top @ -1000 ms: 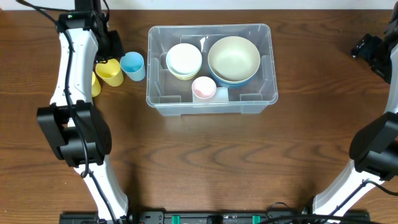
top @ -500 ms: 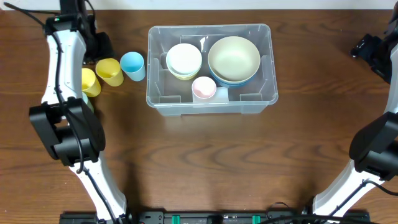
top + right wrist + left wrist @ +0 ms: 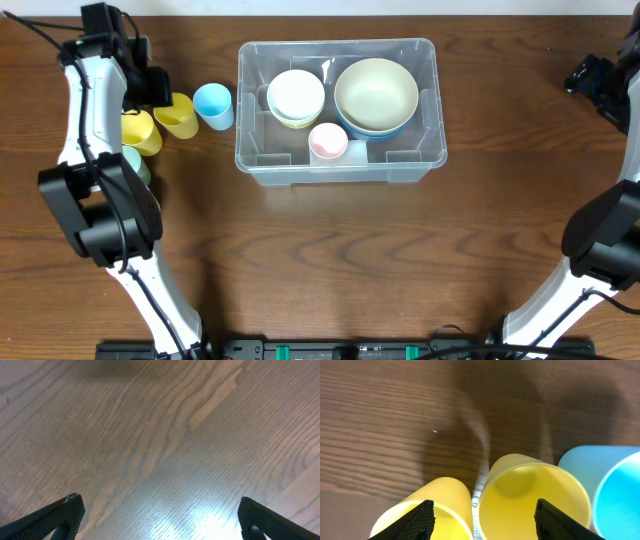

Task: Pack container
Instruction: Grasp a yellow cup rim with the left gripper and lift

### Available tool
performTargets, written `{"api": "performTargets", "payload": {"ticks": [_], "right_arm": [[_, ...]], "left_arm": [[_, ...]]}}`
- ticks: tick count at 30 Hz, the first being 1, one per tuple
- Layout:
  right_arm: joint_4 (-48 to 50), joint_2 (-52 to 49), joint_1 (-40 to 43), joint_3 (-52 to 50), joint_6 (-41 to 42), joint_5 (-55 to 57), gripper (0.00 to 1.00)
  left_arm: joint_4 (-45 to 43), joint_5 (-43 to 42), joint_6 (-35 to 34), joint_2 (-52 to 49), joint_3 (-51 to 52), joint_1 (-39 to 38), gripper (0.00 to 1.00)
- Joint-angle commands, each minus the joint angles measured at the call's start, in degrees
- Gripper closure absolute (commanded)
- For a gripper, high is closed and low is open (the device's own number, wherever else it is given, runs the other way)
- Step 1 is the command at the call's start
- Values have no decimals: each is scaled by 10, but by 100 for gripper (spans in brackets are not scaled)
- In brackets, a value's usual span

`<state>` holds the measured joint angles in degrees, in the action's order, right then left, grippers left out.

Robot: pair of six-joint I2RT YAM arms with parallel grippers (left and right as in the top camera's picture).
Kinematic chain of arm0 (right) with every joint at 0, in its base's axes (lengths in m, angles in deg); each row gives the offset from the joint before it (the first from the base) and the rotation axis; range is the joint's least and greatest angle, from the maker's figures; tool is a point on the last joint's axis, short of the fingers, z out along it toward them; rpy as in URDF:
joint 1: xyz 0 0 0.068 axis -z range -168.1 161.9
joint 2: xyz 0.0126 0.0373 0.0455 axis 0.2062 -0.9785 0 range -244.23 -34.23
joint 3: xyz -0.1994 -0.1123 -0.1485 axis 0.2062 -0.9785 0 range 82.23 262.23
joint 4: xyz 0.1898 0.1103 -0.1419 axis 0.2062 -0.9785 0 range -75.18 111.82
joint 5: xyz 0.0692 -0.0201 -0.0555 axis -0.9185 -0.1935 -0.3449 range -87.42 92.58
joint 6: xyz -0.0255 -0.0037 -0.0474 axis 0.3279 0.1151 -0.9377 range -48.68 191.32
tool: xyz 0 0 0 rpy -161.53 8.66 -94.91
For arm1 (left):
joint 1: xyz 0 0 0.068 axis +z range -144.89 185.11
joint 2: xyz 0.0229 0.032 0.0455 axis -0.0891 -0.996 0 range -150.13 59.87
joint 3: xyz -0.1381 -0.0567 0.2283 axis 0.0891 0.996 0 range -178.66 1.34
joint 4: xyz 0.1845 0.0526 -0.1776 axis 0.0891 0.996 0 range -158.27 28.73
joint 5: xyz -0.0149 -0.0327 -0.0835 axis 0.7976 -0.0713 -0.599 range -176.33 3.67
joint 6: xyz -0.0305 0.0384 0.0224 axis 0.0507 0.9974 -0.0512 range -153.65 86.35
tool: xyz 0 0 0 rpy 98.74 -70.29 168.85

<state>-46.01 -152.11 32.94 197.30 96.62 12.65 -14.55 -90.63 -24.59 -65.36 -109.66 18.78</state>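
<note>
The clear container (image 3: pixel 340 165) stands at the table's back centre. It holds a pale bowl stack (image 3: pixel 296 98), a large cream bowl in a blue one (image 3: pixel 376 95) and a pink cup (image 3: pixel 328 142). Left of it stand a blue cup (image 3: pixel 213 105), a yellow cup (image 3: pixel 178 116) and a second yellow cup (image 3: pixel 141 132). My left gripper (image 3: pixel 150 88) is open above the two yellow cups (image 3: pixel 532 495) (image 3: pixel 427 512); the blue cup (image 3: pixel 615 490) is to their right. My right gripper (image 3: pixel 590 78) is open and empty over bare wood at the far right.
A pale green cup (image 3: pixel 137 163) is partly hidden behind my left arm, below the yellow cups. The table's back edge lies just behind the container and both grippers.
My left gripper has shifted left and slightly toward the front, uncovering more of the second yellow cup. The right arm has not moved.
</note>
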Motion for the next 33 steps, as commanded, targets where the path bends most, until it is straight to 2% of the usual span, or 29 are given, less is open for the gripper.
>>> {"api": "performTargets", "payload": {"ticks": [1, 6, 8, 9, 10, 12, 14, 15, 33], "right_arm": [[1, 9, -4, 2, 10, 4, 1], [1, 9, -4, 2, 10, 4, 1], [1, 9, -4, 2, 10, 4, 1], [1, 9, -4, 2, 10, 4, 1], [1, 9, -4, 2, 10, 4, 1], [1, 9, -4, 2, 10, 4, 1], [1, 9, -4, 2, 10, 4, 1], [1, 9, -4, 2, 10, 4, 1], [1, 9, -4, 2, 10, 4, 1]], "left_arm": [[-1, -5, 19, -31, 7, -1, 35], [-10, -7, 25, -53, 7, -2, 36], [-14, -7, 25, -57, 7, -2, 45], [-15, -7, 25, -59, 7, -2, 53], [-17, -7, 24, -59, 7, -2, 66], [-20, -7, 19, -59, 7, -2, 80], [-24, -7, 3, -59, 7, -2, 81], [-24, -7, -2, -59, 7, -2, 85], [-13, -7, -38, -37, 7, -2, 94]]}}
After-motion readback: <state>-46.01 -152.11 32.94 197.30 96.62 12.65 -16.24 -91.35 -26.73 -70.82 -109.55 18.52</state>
